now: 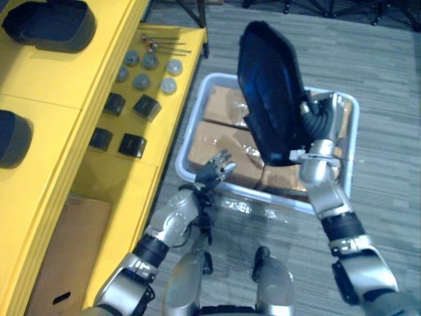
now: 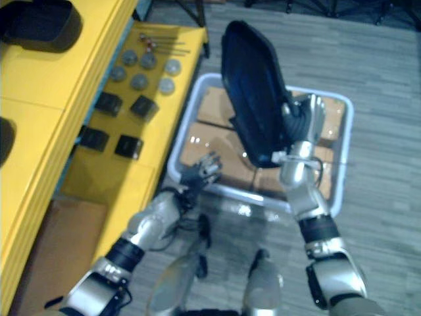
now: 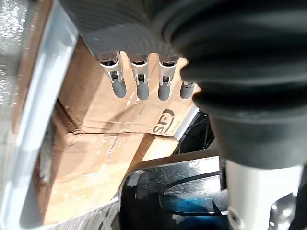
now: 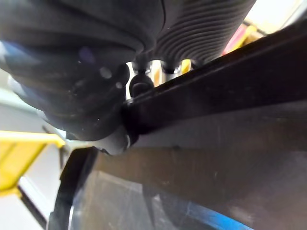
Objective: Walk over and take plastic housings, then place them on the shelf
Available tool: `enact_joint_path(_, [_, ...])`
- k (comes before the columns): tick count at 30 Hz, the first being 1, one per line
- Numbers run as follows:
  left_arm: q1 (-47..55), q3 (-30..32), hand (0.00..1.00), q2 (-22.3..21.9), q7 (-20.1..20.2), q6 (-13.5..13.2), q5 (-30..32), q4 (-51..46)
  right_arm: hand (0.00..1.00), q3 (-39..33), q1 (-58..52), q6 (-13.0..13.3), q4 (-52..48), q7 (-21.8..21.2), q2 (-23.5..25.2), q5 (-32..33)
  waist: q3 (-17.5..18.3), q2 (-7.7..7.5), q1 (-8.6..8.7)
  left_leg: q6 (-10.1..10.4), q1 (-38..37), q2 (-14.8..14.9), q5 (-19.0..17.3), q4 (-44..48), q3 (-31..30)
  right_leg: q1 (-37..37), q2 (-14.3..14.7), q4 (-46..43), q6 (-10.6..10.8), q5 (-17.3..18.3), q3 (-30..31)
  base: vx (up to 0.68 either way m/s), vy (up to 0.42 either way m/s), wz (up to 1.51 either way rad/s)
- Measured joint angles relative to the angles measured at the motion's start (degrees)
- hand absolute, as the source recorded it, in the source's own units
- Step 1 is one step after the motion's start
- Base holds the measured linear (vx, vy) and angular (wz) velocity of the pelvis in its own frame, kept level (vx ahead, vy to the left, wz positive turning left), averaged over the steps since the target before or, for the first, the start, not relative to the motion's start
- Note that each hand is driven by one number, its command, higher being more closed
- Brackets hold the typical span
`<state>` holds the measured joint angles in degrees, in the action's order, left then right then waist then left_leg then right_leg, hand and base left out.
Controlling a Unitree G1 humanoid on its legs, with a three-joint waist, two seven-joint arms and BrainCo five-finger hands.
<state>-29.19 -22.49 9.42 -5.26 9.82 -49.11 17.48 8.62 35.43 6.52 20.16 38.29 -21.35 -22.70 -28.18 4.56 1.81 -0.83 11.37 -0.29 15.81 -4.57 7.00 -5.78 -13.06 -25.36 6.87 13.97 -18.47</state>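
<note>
A large dark plastic housing (image 1: 270,92) is held upright above the grey bin (image 1: 191,131), with my right hand (image 1: 322,122) shut on its right edge. In the right wrist view my fingers (image 4: 144,72) curl over the housing's rim (image 4: 216,105). My left hand (image 1: 216,168) is open and holds nothing, hovering at the bin's near left rim. Its straight fingers (image 3: 139,81) point over the cardboard (image 3: 96,143) boxes in the bin. Two more dark housings (image 1: 49,23) (image 1: 10,138) lie on the top level of the yellow shelf (image 1: 59,85) at the left.
The shelf's lower level carries several black blocks (image 1: 146,106), grey round parts (image 1: 150,62) and thin rods (image 1: 164,45). A cardboard sheet (image 1: 66,250) lies lower on the shelf at the near left. Grey floor surrounds the bin.
</note>
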Motion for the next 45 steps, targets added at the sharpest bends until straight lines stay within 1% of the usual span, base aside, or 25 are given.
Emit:
enact_joint_path(1, [-0.09, 0.01, 0.0, -0.01, -0.32, -0.44, 0.01, 0.02, 1.0, 0.26, 0.0, 0.04, 0.0, 0.16, 0.25, 0.0, 0.0, 0.0, 0.01, 0.0, 0.0, 0.0, 0.0, 0.0, 0.0, 0.0, 0.0, 0.0, 0.0, -0.02, 0.0, 0.0, 0.0, 0.0])
enact_joint_path(2, [-0.1, 0.03, 0.0, -0.06, -0.74, -1.49, 0.14, 0.02, 1.0, 0.71, -0.02, 0.14, 0.01, 0.33, 0.62, 0.01, 0.0, 0.0, 0.11, 0.01, -0.01, 0.0, -0.01, 0.0, 0.0, 0.0, 0.0, 0.0, 0.0, -0.05, 0.01, 0.0, 0.0, 0.0])
enact_joint_path(5, [-0.2, 1.52, 0.0, -1.0, -1.7, -4.1, 0.71, 0.03, 1.0, 2.0, -0.17, 1.33, 0.09, 0.44, 2.14, 0.01, 0.0, 0.0, 0.13, -0.01, -0.02, -0.02, -0.02, 0.0, -0.02, 0.05, -0.01, 0.02, 0.04, -0.17, -0.02, 0.0, -0.035, 0.01])
enact_joint_path(7, [-0.65, 1.53, 0.0, -0.95, -2.64, -4.74, 1.31, 0.05, 1.0, 2.77, -0.26, 1.78, 0.23, 0.49, 2.94, 0.01, 0.0, 0.0, 0.13, -0.01, -0.12, -0.05, -0.02, 0.0, -0.03, 0.21, -0.03, 0.03, 0.06, -0.19, -0.08, 0.0, -0.036, 0.02])
enact_joint_path(8, [-0.89, 1.52, 0.0, -0.99, -3.16, -5.07, 3.04, 0.12, 1.0, 3.39, -0.32, 1.96, 0.42, 0.54, 3.47, 0.0, 0.0, 0.0, 0.13, -0.01, -0.25, -0.07, -0.02, 0.0, -0.04, 0.39, -0.04, 0.07, 0.08, -0.21, -0.12, 0.01, -0.039, 0.03])
enact_joint_path(12, [-1.38, 1.52, 0.0, -1.03, -4.68, -6.37, 6.45, 0.49, 1.0, 4.78, -0.56, 2.16, 0.67, 1.01, 4.77, -0.02, 0.0, 0.0, 0.12, -0.03, -0.39, -0.08, -0.04, 0.0, -0.18, 0.76, 0.0, 0.26, 0.11, -0.28, -0.33, 0.0, -0.035, 0.03])
enact_joint_path(16, [-1.38, 1.53, 0.0, -1.24, -7.66, -7.98, 7.64, 0.75, 1.0, 5.88, -0.58, 2.22, 0.69, 2.88, 6.04, -0.09, 0.02, -0.03, -0.09, -0.06, -0.38, -0.19, -0.06, -0.01, -0.26, 1.02, 0.0, 0.71, 0.27, -0.53, -0.46, 0.0, -0.015, 0.01])
enact_joint_path(18, [-1.38, 1.53, 0.0, -1.38, -8.09, -8.44, 8.88, 0.77, 1.0, 6.54, -0.58, 2.22, 0.69, 3.3, 6.08, -0.1, 0.05, -0.1, -0.32, -0.07, -0.38, -0.25, -0.07, 0.0, -0.28, 1.09, -0.01, 0.83, 0.31, -0.57, -0.48, 0.02, -0.034, 0.02])
enact_joint_path(25, [-1.4, 1.44, 0.0, -1.94, -8.11, -8.36, 9.68, 2.95, 1.0, 9.39, -1.24, 2.42, 0.82, 4.32, 7.31, -0.14, 0.54, -1.07, -0.86, -0.07, -0.37, -0.44, -0.07, 0.0, -1.04, 1.81, -0.04, 0.87, 0.33, -0.57, -1.41, 0.02, -0.047, 0.06])
enact_joint_path(31, [-1.4, 1.35, 0.0, -2.24, -7.96, -8.03, 9.46, 3.02, 1.0, 12.31, -1.05, 3.98, 2.66, 4.33, 8.05, -0.13, 0.55, -1.08, -1.31, -0.07, -0.31, -0.54, -0.07, -0.01, -1.38, 1.85, -0.19, 0.56, 0.32, -0.49, -1.81, 0.01, -0.051, 0.04])
enact_joint_path(34, [-1.41, 1.15, 0.0, -3.13, -7.76, -8.01, 9.39, 4.5, 1.0, 13.5, -0.54, 4.09, 3.33, 4.33, 8.61, -0.11, 0.55, -1.08, -1.41, -0.08, -0.3, -0.84, -0.07, -0.01, -1.58, 1.78, -0.6, -0.02, 0.38, -0.15, -2.02, 0.01, -0.043, 0.05])
enact_joint_path(39, [-1.37, 0.82, 0.0, -3.27, -7.53, -7.84, 9.08, 5.08, 1.0, 14.56, 1.5, 4.46, 3.32, 4.29, 9.51, -0.05, 0.56, -1.09, -1.71, -0.38, -0.26, -1.13, -0.3, 0.0, -1.61, 1.66, -0.95, -0.46, 0.46, 0.12, -2.05, 0.02, -0.05, 0.02])
enact_joint_path(40, [-1.37, 0.82, 1.0, -3.27, -7.54, -7.88, 9.03, 5.09, 1.0, 14.68, 1.76, 4.52, 3.32, 4.29, 9.85, 0.02, 0.56, -1.09, -1.82, -0.36, -0.26, -1.24, -0.28, 0.0, -1.64, 1.64, -1.1, -0.62, 0.49, 0.21, -2.09, 0.02, -0.043, 0.02])
enact_joint_path(45, [-1.36, 0.95, 1.0, -3.11, -8.14, -9.03, 8.54, 5.09, 1.0, 15.77, 1.79, 4.57, 3.3, 4.33, 10.64, 0.67, 0.56, -1.1, -2.36, -0.26, -0.26, -1.45, -0.21, 0.0, -1.64, 1.54, -1.49, -0.96, 0.56, 0.47, -2.09, 0.02, -0.054, 0.01])
